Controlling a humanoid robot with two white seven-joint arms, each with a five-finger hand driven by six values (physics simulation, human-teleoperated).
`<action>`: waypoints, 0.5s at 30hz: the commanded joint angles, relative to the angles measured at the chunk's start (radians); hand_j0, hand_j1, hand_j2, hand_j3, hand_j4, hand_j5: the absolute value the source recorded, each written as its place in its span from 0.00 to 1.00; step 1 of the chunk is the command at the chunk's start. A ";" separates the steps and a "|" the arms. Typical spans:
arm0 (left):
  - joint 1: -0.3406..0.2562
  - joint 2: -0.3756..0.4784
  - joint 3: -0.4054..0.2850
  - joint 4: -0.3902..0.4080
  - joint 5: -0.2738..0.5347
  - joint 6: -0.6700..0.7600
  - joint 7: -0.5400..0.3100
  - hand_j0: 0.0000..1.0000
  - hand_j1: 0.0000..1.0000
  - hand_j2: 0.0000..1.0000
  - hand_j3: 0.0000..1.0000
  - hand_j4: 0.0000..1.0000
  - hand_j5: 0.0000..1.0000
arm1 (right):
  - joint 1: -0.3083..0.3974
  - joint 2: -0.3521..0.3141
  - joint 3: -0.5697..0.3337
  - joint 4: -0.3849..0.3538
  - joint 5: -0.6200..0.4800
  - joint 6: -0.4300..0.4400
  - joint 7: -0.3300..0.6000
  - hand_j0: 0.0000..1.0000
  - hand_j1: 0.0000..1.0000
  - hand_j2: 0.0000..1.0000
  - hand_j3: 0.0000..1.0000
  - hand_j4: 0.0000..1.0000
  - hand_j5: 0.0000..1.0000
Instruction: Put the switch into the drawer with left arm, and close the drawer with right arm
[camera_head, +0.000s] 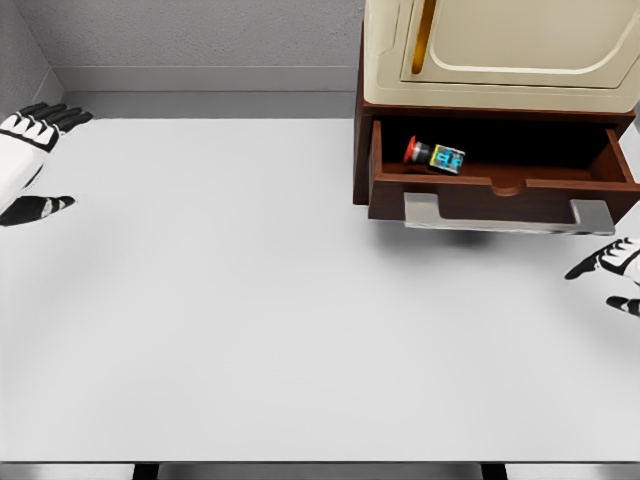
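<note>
The switch (434, 154), a small block with a red button end and a blue-yellow body, lies inside the open dark-wood drawer (590, 166), toward its left side. The drawer sticks out from a brown cabinet, and a grey metal handle (510, 215) runs along its front. My left hand (32, 160) is at the far left edge of the table, fingers spread and holding nothing. My right hand (610, 272) enters at the right edge, just below and right of the handle, with fingers open and not touching it.
A cream-coloured cabinet top with a rounded door (500, 50) sits above the drawer. The white table (250, 300) stretches between both hands. A grey wall runs behind.
</note>
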 joint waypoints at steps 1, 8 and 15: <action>-0.002 0.023 0.036 0.120 0.007 -0.001 -0.020 1.00 1.00 1.00 1.00 1.00 1.00 | 0.000 0.001 0.001 0.001 -0.010 0.002 -0.003 0.65 0.65 0.65 0.65 0.65 0.65; -0.006 -0.005 -0.076 0.110 0.007 -0.001 -0.018 1.00 1.00 1.00 1.00 1.00 1.00 | -0.060 0.021 0.040 0.062 0.023 0.002 0.007 0.66 0.66 0.66 0.66 0.66 0.66; -0.009 -0.045 -0.076 0.112 -0.005 -0.001 -0.018 1.00 1.00 1.00 1.00 1.00 1.00 | -0.124 0.022 0.101 0.109 0.037 0.002 0.009 0.67 0.67 0.67 0.67 0.67 0.67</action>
